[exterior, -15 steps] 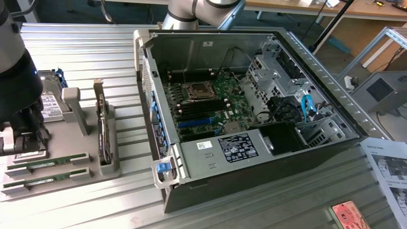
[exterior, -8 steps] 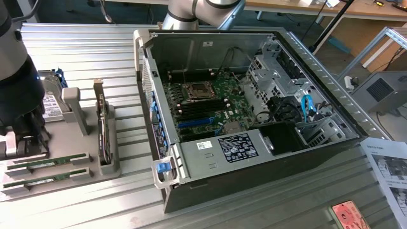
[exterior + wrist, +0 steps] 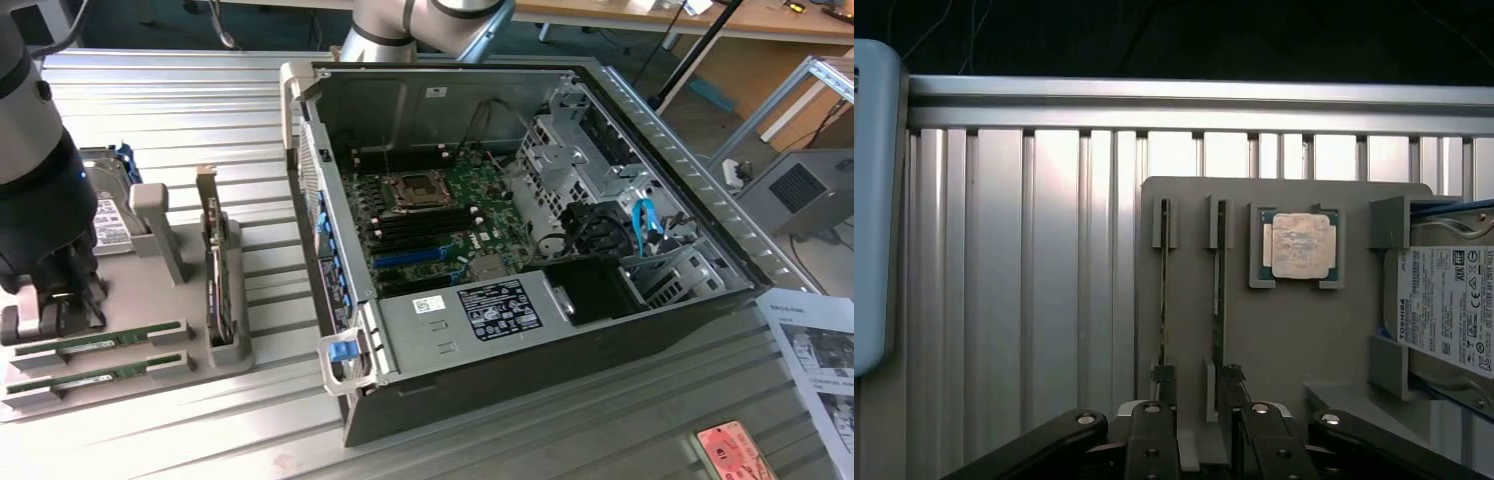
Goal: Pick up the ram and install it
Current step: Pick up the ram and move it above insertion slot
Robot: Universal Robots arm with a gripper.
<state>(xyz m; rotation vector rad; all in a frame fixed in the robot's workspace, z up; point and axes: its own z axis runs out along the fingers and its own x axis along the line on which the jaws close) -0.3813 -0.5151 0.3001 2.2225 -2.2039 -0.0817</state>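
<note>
Two ram sticks [image 3: 104,342] [image 3: 96,371] stand on edge in slots of a grey tray [image 3: 187,365] at the exterior view's left. From the wrist view they show as thin green edges [image 3: 1164,290] [image 3: 1219,290] on that tray [image 3: 1274,340]. My gripper [image 3: 54,318] hangs low over one end of the sticks. Its fingers [image 3: 1163,400] stand apart above that end, part open [image 3: 1197,390], with neither stick between them. I cannot tell if a finger touches a stick.
An open computer case [image 3: 534,380] lies at centre with its green motherboard [image 3: 441,215] and black memory slots [image 3: 427,228] exposed. The tray also holds a silver processor [image 3: 1299,245], a hard drive [image 3: 1444,310] and an upright card [image 3: 214,270]. Papers [image 3: 814,350] lie at the right.
</note>
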